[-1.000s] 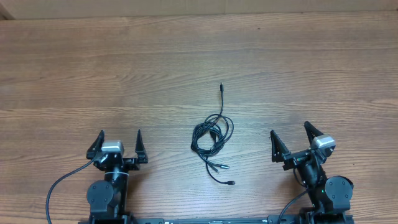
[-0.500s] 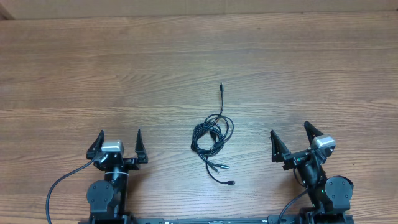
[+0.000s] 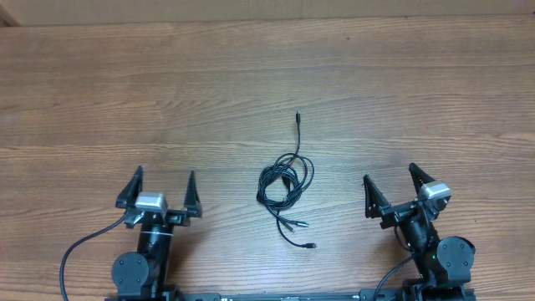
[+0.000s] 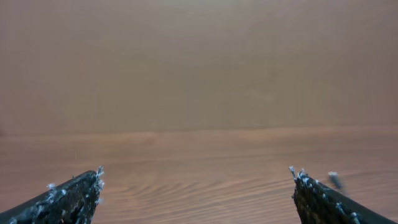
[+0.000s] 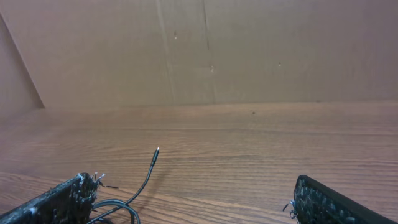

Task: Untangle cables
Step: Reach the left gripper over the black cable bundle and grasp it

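The cables (image 3: 284, 181) lie in one tangled black coil at the middle of the wooden table. One plug end (image 3: 297, 118) stretches toward the far side, and two others (image 3: 304, 224) trail toward the near edge. My left gripper (image 3: 165, 174) stands open to the left of the coil, well apart from it, with nothing between its fingers (image 4: 81, 190). Equally open and empty, my right gripper (image 3: 389, 175) stands to the right of the coil. In the right wrist view one cable (image 5: 147, 175) curves up beside the left fingertip (image 5: 84, 185). A blurred plug (image 4: 334, 180) shows by the left gripper's right finger.
The wooden table (image 3: 125, 84) runs wide on all sides of the coil. A brown cardboard wall (image 5: 249, 50) stands along its far edge. A thick black arm wire (image 3: 73, 255) loops beside the left arm's base at the near edge.
My left gripper has shifted slightly, its fingertips reaching a little farther across the table. The right arm and the cables have not moved.
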